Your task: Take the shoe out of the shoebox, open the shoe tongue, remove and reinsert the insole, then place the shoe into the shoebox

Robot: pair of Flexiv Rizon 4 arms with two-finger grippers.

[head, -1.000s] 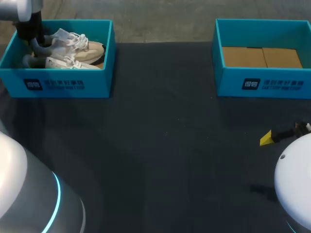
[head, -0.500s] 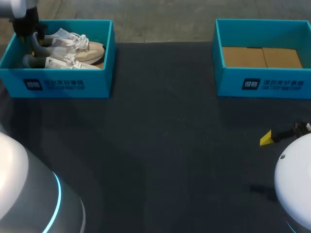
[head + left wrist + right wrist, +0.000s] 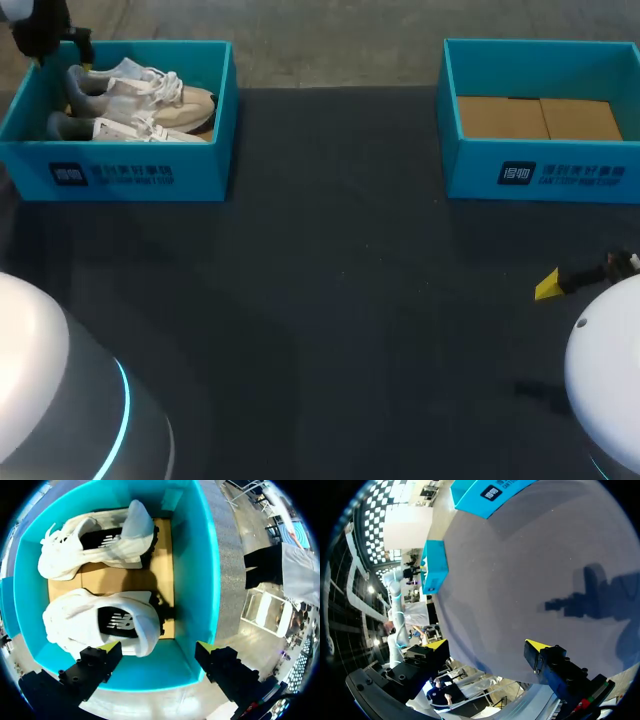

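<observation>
Two open teal cardboard shoeboxes sit on the dark table (image 3: 330,300) in the head view. The left shoebox (image 3: 130,178) is at ten o'clock and the right shoebox (image 3: 540,178) at two o'clock, well apart. Inside the left one lies a pair of white lace-up sneakers, side by side, toes toward three o'clock: the far sneaker (image 3: 140,92) and the near sneaker (image 3: 125,130). The right shoebox shows only its brown cardboard floor. The left gripper (image 3: 45,35) hangs at the left shoebox's far corner, around eleven o'clock. The right gripper (image 3: 548,285) pokes one yellow tip in at four o'clock.

Over to the left wrist view: the left gripper (image 3: 156,648) has its yellow-tipped fingers spread wide, gripping nothing, above the shoebox's (image 3: 205,580) wall. Just ahead of them lies the far sneaker (image 3: 90,625), a dark insole showing in its opening. The near sneaker (image 3: 100,542) lies beyond it, with bare cardboard between the two.

Right wrist view now: the right gripper (image 3: 487,645) is also wide apart and empty, hovering above bare table (image 3: 520,565). Both teal boxes are far ahead.
</observation>
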